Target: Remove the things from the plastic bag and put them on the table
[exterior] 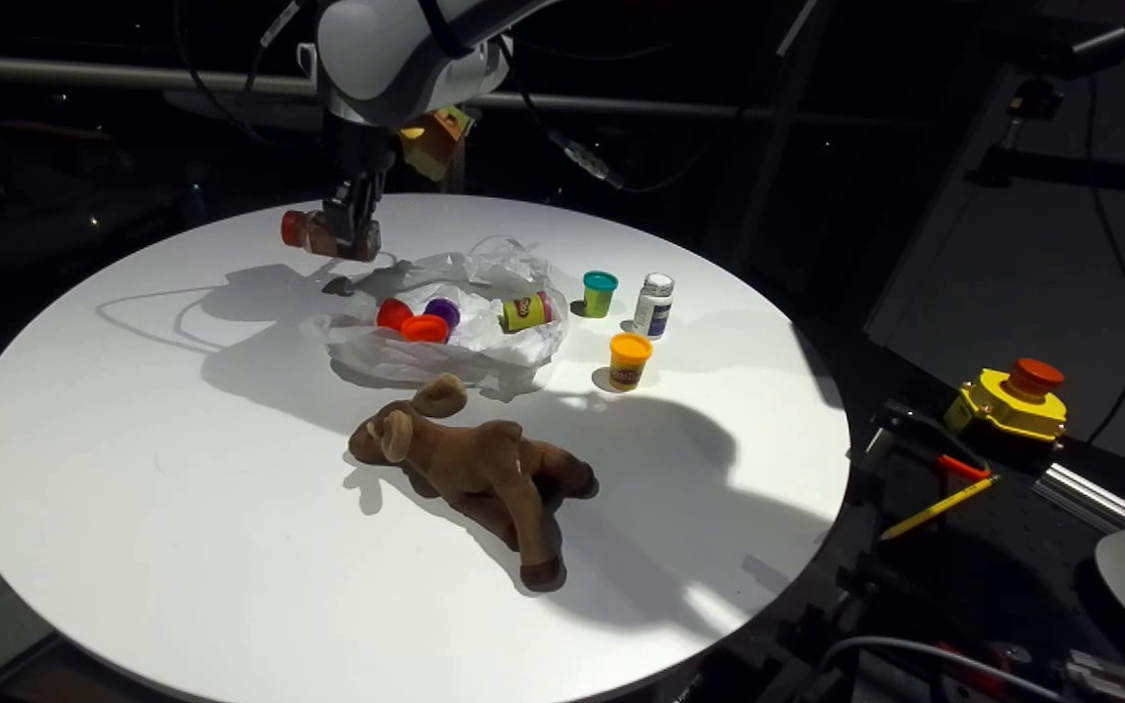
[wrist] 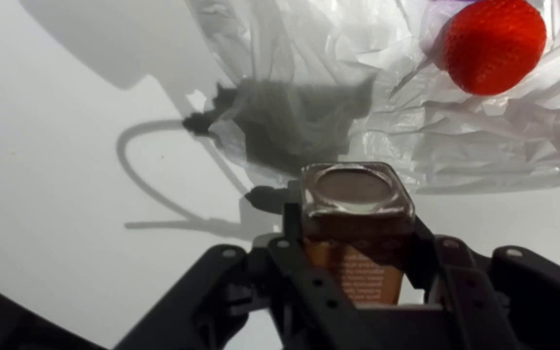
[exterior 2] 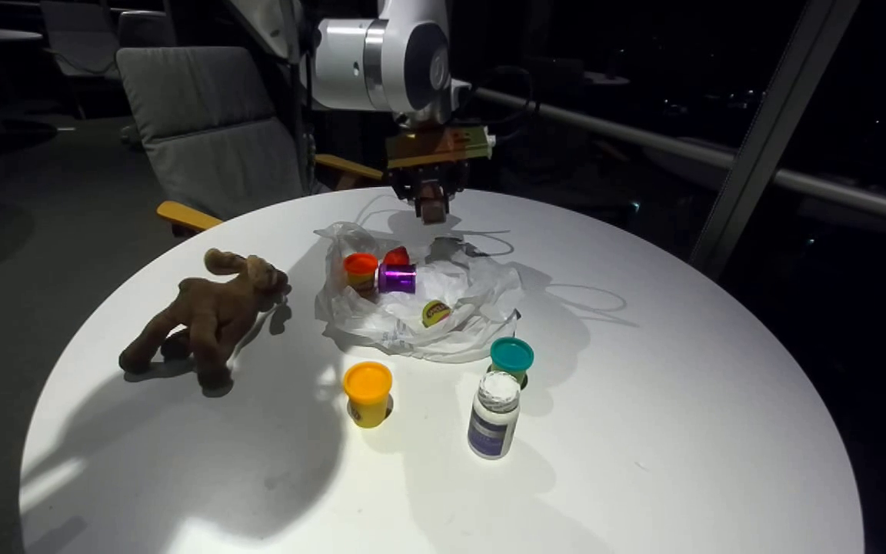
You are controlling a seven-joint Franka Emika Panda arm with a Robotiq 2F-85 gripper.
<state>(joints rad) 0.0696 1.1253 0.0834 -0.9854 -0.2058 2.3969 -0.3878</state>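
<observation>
Darkness fills the room around a round white table [exterior: 182, 547] with a smooth, partly shadowed top. Above it, near the edge of the plastic bag [exterior: 406, 363], a squarish glass jar [wrist: 358, 194] with brown contents hangs sideways. Its long axis runs nearly level; in an exterior view the red lid [exterior: 293, 228] points left, away from the bag, and the base faces right. The gripper [wrist: 355, 228] is partly closed, clamped across the jar with one finger against each side of its body. On the bag's crumpled film rest a dimpled red toy [wrist: 496, 46], an orange-red-lidded tub [exterior 2: 361, 269], a shiny purple cylinder [exterior 2: 397, 278] and a yellow tub [exterior: 526, 311] lying on its side. Just beyond the bag a teal-lidded tub [exterior: 599, 296], a white bottle [exterior: 654, 310] and an orange-lidded tub [exterior: 629, 363] stand upright on the table. Along another side of the bag, the brown plush animal [exterior: 465, 454] lies with limbs spread, in an exterior view its head to the left and its legs reaching right. Off the table are a grey chair [exterior 2: 212, 123] and a yellow box [exterior: 1007, 408] with a red button.
</observation>
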